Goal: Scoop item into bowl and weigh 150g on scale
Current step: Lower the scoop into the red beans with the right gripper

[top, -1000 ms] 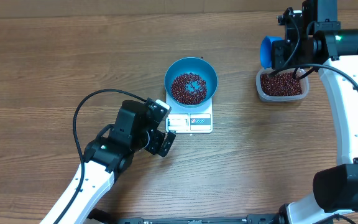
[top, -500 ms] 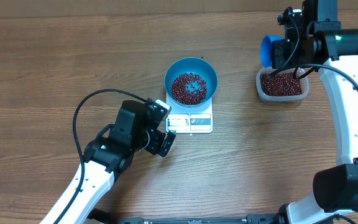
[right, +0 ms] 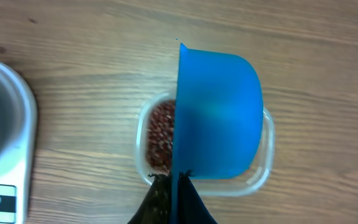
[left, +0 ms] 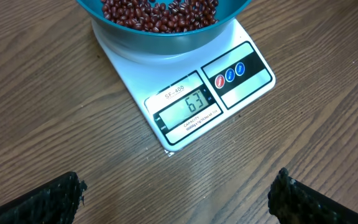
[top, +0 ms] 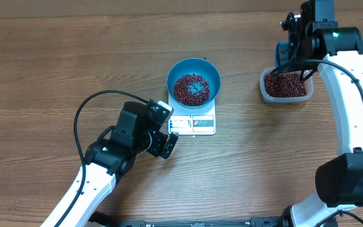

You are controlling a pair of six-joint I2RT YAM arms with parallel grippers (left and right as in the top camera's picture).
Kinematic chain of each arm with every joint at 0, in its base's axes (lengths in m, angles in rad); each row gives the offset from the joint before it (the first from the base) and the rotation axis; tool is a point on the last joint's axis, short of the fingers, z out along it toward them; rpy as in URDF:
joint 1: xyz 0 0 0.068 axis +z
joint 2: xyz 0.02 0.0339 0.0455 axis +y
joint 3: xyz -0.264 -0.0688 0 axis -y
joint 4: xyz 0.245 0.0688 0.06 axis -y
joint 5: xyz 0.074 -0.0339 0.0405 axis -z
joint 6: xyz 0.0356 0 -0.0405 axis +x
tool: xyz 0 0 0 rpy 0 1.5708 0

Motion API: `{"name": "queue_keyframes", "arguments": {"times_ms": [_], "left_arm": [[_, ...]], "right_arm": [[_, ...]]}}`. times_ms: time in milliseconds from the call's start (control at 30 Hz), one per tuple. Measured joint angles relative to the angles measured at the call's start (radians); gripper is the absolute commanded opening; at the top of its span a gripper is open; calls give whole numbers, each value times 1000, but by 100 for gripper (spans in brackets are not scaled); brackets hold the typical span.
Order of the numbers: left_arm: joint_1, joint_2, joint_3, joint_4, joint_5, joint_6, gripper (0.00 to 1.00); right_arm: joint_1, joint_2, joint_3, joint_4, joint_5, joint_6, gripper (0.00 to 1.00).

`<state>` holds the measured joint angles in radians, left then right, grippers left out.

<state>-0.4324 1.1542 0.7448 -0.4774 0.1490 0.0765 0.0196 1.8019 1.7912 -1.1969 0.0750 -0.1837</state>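
1. Centrally in the overhead view, the dark red beans [top: 193, 88] lie as a loose layer in the bottom of the bright blue bowl [top: 197, 65], whose upper walls are bare.
2. The bowl sits on the rear part of the white scale [top: 194, 123]. This leaves the front panel uncovered, and in the left wrist view the display [left: 188, 107] reads 63.
3. Well apart, toward the upper right of the frame, a clear plastic tub [top: 263, 94] stands on the wooden table [top: 55, 57] and holds more of the same beans, nearly to its rim.
4. The right gripper [right: 173, 198] is clamped on a small blue scoop [right: 219, 118], which is held directly above the tub. In the right wrist view it hides most of the tub's contents. Only its outer side shows, so I cannot tell whether it holds anything.
5. The left gripper [top: 166, 129] hangs just left of the scale's front edge with its jaws spread wide, holding nothing. Its dark fingertips [left: 48, 202] frame the lower corners of the left wrist view.
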Motion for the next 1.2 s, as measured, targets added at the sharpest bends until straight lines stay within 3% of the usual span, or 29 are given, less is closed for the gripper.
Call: {"name": "queue_keyframes", "arguments": {"times_ms": [567,1200], "left_arm": [[0,0,0,0,0,0,100],[0,0,0,0,0,0,100]], "right_arm": [[-22,0,0,-72,63,20,4],[-31,0,-73,-37,64,23,4]]}}
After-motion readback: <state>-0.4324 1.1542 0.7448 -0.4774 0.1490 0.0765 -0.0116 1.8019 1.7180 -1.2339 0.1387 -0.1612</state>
